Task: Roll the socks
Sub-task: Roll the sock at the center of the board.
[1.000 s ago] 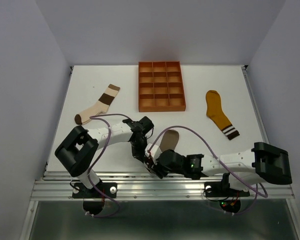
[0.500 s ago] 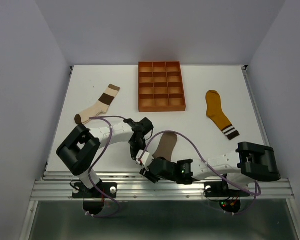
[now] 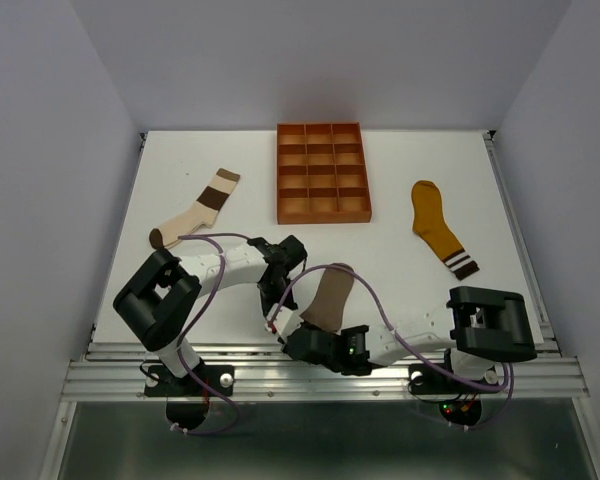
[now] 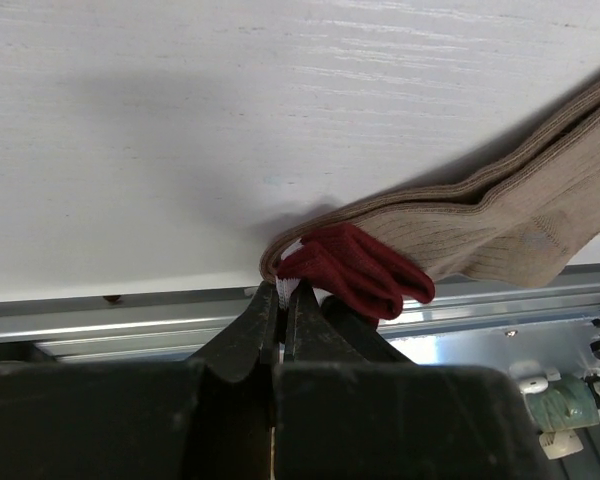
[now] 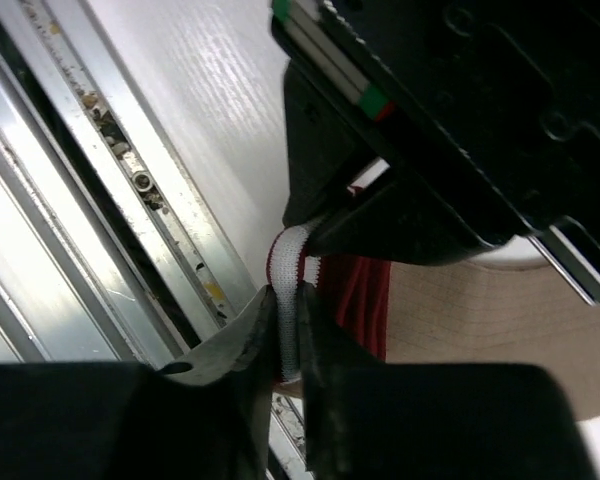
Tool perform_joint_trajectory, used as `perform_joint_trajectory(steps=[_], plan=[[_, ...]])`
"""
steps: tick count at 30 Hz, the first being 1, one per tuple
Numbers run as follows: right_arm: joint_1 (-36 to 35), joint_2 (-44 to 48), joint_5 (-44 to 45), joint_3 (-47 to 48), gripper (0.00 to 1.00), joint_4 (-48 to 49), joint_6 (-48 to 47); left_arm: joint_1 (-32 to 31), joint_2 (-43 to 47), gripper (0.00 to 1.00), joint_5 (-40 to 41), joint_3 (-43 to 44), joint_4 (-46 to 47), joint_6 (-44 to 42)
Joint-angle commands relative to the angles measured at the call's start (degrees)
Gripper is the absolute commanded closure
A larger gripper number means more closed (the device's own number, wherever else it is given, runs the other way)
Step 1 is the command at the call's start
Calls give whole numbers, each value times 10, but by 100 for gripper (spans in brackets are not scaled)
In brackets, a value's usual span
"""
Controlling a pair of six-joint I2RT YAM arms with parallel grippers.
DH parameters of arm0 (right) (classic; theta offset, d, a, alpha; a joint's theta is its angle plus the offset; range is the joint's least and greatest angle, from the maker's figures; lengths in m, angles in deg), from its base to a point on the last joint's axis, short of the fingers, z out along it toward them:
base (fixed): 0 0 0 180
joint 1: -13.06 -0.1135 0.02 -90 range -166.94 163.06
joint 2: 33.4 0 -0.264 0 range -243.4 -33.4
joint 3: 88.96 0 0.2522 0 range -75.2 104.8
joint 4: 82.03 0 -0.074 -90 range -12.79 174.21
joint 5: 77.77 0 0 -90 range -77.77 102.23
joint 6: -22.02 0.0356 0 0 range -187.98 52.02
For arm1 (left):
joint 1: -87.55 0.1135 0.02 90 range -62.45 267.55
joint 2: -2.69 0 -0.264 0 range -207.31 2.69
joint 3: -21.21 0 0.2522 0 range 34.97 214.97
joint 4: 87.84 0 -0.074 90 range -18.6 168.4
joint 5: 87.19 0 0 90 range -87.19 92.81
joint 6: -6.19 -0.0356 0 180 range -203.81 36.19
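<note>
Currently, the taupe ribbed fabric sock (image 3: 332, 293) with maroon-and-white cuff (image 4: 352, 272) is found at the near edge of the white desk (image 3: 410, 262). Its cuff is pinched by both the left gripper (image 4: 283, 298) and the right gripper (image 5: 289, 318).

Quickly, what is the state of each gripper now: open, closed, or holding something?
Left gripper: closed, pinching the cuff of the taupe sock.
Right gripper: closed on the white band of the same cuff.

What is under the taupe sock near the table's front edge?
White table shows around the taupe sock; whatever lies directly beneath the fabric is covered. Its maroon cuff bunches at the near end, pinched by the left claw and right claw.
</note>
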Motion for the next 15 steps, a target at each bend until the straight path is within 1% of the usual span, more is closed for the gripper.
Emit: perform_joint_trajectory(steps=[1,4,6,8,9,10,13,14,15], plan=[[-6,2,58,15,88,-10,34,-3,14,100,-9,11,-12,6],[-6,0,63,9,90,-17,53,-3,19,100,-6,14,-14,6],[-6,0,64,4,96,-21,69,-3,21,99,-5,13,-14,7],[-6,3,51,-3,99,-21,84,-3,22,92,-1,12,-12,7],[-6,8,43,-5,99,-21,89,-3,22,91,1,11,-10,7],[-6,15,29,-7,99,-22,95,-3,29,80,5,10,-2,10],[1,36,-3,-21,99,-18,118,-3,40,64,15,10,11,18],[7,42,-13,-25,99,-17,122,-3,42,56,21,13,16,20],[13,47,-21,-29,99,-15,124,-2,43,51,28,24,17,20]])
